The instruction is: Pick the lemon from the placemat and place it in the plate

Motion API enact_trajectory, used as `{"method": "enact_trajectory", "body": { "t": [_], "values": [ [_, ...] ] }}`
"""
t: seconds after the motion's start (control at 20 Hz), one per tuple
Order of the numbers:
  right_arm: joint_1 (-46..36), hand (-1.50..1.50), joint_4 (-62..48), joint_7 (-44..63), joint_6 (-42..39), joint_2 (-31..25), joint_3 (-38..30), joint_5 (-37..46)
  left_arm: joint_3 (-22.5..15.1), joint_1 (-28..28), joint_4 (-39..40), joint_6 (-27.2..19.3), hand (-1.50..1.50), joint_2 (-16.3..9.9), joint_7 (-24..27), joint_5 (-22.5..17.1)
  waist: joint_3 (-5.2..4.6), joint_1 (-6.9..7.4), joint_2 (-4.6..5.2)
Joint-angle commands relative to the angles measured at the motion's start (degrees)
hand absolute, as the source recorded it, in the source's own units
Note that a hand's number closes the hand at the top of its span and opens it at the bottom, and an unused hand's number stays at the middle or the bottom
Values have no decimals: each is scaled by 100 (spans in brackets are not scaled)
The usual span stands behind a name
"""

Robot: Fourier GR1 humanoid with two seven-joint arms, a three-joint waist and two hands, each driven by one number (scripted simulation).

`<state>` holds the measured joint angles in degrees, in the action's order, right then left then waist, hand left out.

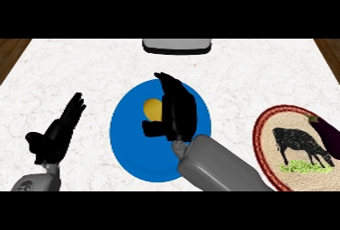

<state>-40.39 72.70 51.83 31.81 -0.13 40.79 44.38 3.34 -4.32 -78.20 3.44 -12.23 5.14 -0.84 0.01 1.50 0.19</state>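
A yellow lemon [153, 108] lies on the blue plate [129, 143] in the middle of the counter, partly hidden by my right hand. My right hand [174, 110] hovers over the plate with fingers straight, pointing away from me, its thumb just below the lemon. It does not curl round the lemon. The round placemat [269, 134], with a red rim and a black cow picture, lies at the right edge. My left hand [58, 130] rests open at the lower left, fingers up.
A purple eggplant [328, 134] lies on the placemat's right side. A grey and white object [176, 45] stands at the counter's far edge, behind the plate. Wooden floor shows at both top corners.
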Motion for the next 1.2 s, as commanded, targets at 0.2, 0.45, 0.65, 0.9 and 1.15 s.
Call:
{"method": "enact_trajectory", "body": {
  "t": [0.2, 0.45, 0.65, 0.9, 1.15],
  "values": [
    [157, -150, 314, -284, 1698, 12, -290, -502, 11, 214, 65, -40, 0, 69, 302, 90, 1, -60, -11],
    [1092, -150, 1232, -1470, 1912, -217, -981, -1482, -39, 298, -17, -139, 0, 160, 297, 158, 10, -164, -9],
    [2260, -150, 2248, -2609, 1765, -842, -986, -2592, 59, 204, -80, -8, 0, 65, 122, 23, 14, -189, -14],
    [3309, -150, 2641, -4409, 958, -1655, -1609, -4080, 107, 236, 78, -48, 0, 69, 324, 115, 13, -184, -5],
    [4497, -150, 3057, -5711, -148, -2248, -2194, -4945, 277, 6, 243, 123, 0, -113, 199, 0, 8, -249, -22]
  ]
}}
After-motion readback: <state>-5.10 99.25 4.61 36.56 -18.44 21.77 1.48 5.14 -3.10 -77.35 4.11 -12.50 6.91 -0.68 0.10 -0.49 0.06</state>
